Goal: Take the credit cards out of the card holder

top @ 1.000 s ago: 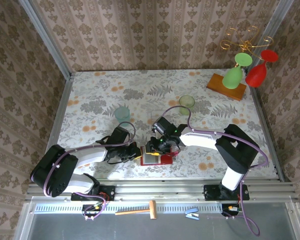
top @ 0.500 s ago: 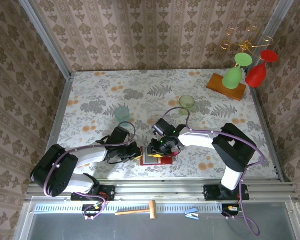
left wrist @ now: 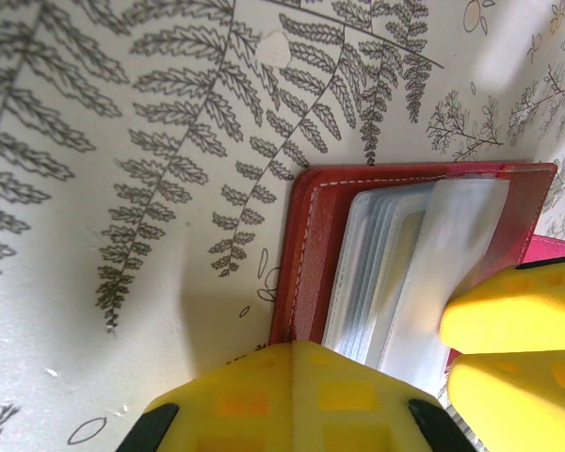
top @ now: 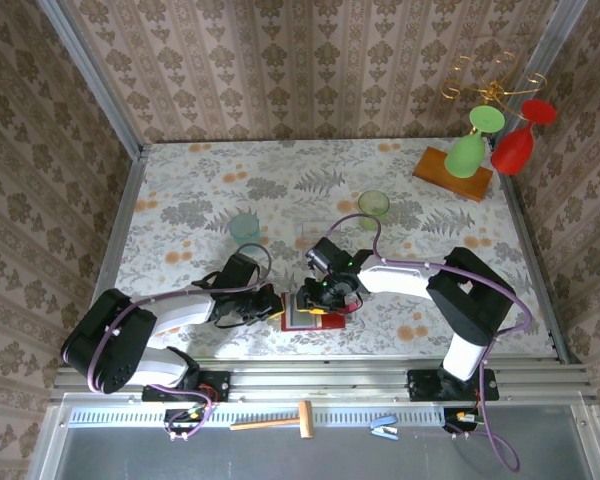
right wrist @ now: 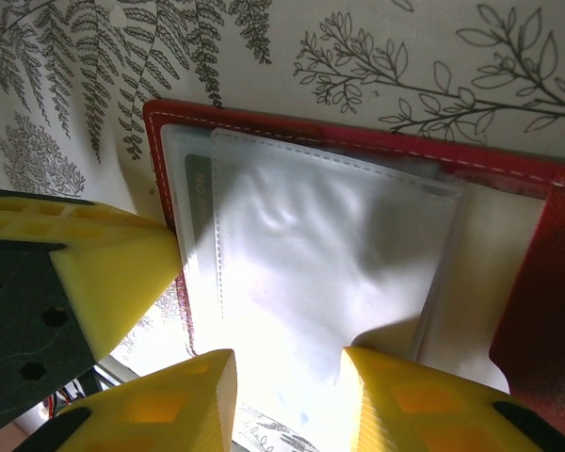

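Table [top: 180, 200] with a leaf-patterned cloth, seen from above, with two arms reaching in from the near edge to meet just in front of their bases. Between them lay the red holder [top: 318, 321], flat and folded open, with its stack of clear sleeves [right wrist: 330, 254] facing up.

The left gripper [left wrist: 292, 395] was fully closed, its yellow tip set against the holder's left edge. This was probably to keep the holder from sliding. Whether it pinched the cover or only pressed on it could not be told.

The right gripper [right wrist: 287, 386] stood partly open over the top sleeve's near edge, one finger to either side and nothing clamped between them. It looked placed to lift a sleeve or reach a card.

The cards were not clearly visible. A dark strip showed under the sleeves by the left edge, so they were judged to be inside the holder, none taken out yet.
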Action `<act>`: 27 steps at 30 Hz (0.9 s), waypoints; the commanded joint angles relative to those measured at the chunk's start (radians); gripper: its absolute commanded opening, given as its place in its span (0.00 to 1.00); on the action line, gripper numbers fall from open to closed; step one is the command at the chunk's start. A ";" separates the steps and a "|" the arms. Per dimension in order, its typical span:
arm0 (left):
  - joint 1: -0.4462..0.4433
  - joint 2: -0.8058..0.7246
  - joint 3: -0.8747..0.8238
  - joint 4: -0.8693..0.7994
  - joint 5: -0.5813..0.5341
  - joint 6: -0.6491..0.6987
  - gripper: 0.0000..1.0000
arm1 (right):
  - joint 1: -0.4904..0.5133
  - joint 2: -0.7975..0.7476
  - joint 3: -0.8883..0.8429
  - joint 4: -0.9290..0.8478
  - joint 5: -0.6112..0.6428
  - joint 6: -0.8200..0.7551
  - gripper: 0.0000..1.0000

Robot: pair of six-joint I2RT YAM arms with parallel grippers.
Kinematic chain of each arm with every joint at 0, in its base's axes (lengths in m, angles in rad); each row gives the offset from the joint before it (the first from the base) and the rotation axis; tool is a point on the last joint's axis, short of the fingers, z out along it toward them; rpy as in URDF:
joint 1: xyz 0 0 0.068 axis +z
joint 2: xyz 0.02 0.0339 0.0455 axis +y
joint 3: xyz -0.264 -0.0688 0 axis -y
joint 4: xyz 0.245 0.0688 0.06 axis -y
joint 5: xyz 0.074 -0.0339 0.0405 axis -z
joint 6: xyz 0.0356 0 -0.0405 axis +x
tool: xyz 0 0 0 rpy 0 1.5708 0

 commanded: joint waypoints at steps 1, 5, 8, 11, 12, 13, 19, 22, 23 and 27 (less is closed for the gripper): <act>-0.002 0.018 -0.005 -0.049 -0.021 0.015 0.06 | -0.003 -0.032 -0.021 -0.039 0.029 -0.005 0.37; -0.003 0.018 -0.003 -0.056 -0.022 0.014 0.06 | -0.006 -0.038 -0.032 -0.033 0.028 -0.003 0.37; -0.003 0.018 0.000 -0.058 -0.021 0.016 0.06 | -0.008 -0.044 -0.036 -0.032 0.028 -0.003 0.37; -0.003 0.019 0.006 -0.067 -0.021 0.019 0.06 | -0.008 -0.051 -0.042 -0.031 0.029 -0.003 0.37; -0.003 0.019 0.007 -0.068 -0.022 0.019 0.06 | -0.009 -0.052 -0.046 -0.031 0.030 -0.002 0.36; -0.003 0.020 0.009 -0.069 -0.021 0.020 0.06 | -0.009 -0.052 -0.047 -0.029 0.029 -0.002 0.36; -0.003 0.019 0.015 -0.071 -0.017 0.015 0.06 | -0.016 -0.056 -0.058 -0.021 0.028 -0.003 0.37; -0.003 0.012 0.023 -0.076 -0.015 0.015 0.06 | -0.022 -0.056 -0.071 0.000 0.022 0.004 0.37; -0.003 0.010 0.029 -0.084 -0.016 0.017 0.06 | -0.023 -0.057 -0.080 0.010 0.019 0.008 0.36; -0.002 -0.016 0.059 -0.123 -0.016 0.021 0.06 | -0.031 -0.058 -0.108 0.056 0.000 0.028 0.36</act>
